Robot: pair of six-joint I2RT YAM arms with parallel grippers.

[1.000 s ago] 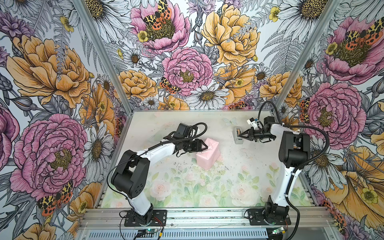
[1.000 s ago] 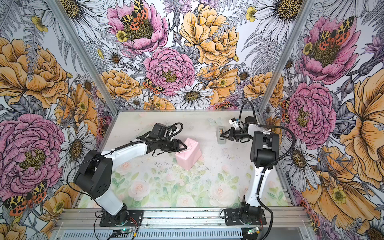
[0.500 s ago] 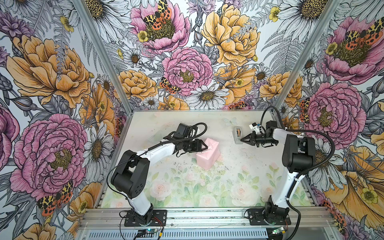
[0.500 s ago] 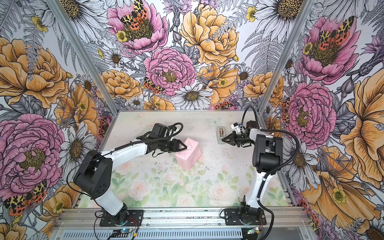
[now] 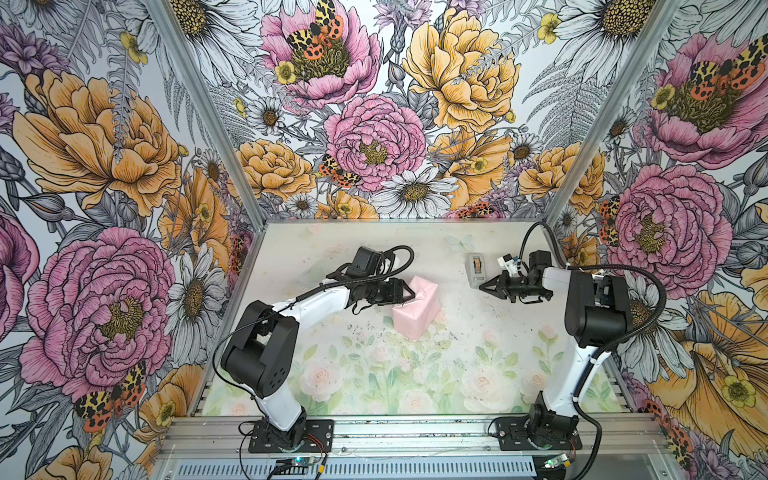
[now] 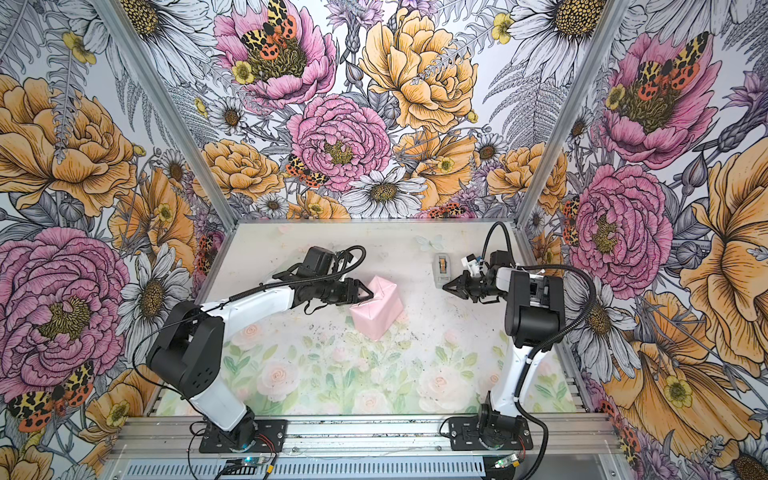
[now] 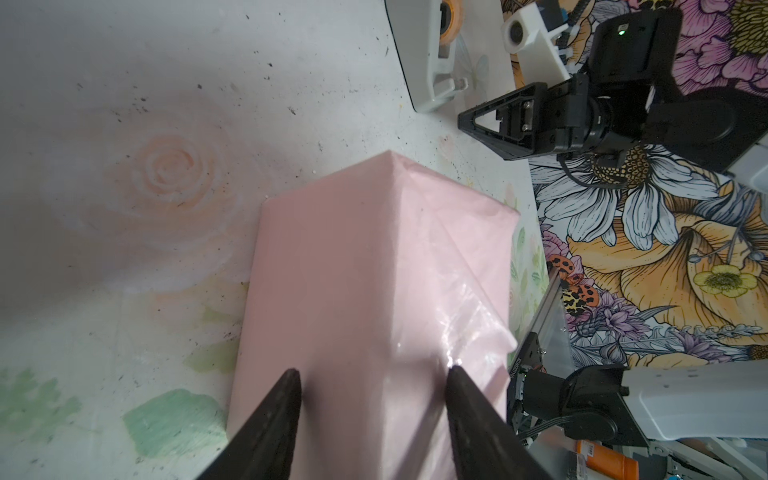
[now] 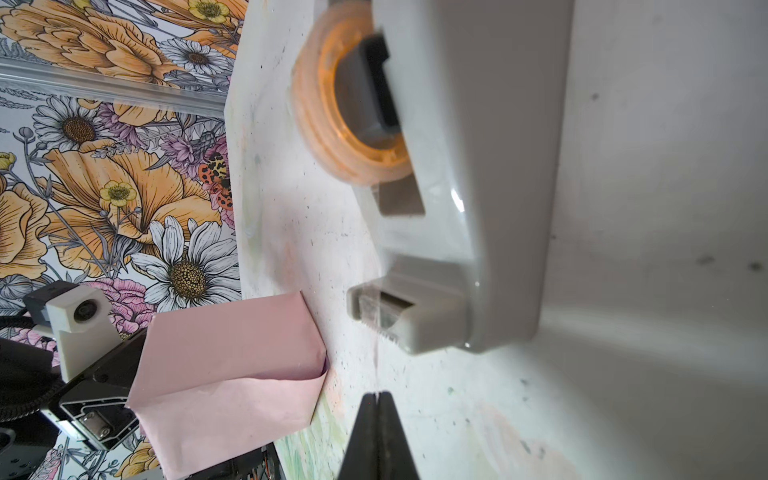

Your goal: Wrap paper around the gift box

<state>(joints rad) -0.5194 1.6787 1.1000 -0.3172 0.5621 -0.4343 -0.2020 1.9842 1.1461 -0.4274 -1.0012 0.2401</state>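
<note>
The paper (image 5: 417, 307) (image 6: 380, 307), pale pink side out, is folded into a block-shaped parcel on the table's middle; the gift box is hidden inside it. My left gripper (image 5: 411, 293) (image 7: 372, 372) stands open at the parcel's left end, and its fingertips (image 7: 291, 376) rest on the paper on either side of a folded edge. My right gripper (image 5: 482, 286) (image 8: 377, 395) is shut on a thin strip of clear tape (image 8: 376, 357). The strip runs from the cutter of the grey tape dispenser (image 5: 476, 270) (image 8: 478, 166).
The dispenser stands at the back right of the table, just behind my right gripper. The floral table mat (image 5: 374, 374) stretches to the front rail. Patterned walls close in the back and both sides.
My right gripper has drawn back from the dispenser toward the front, staying shut, with the tape strip stretched behind it. The left arm and the parcel have not moved.
</note>
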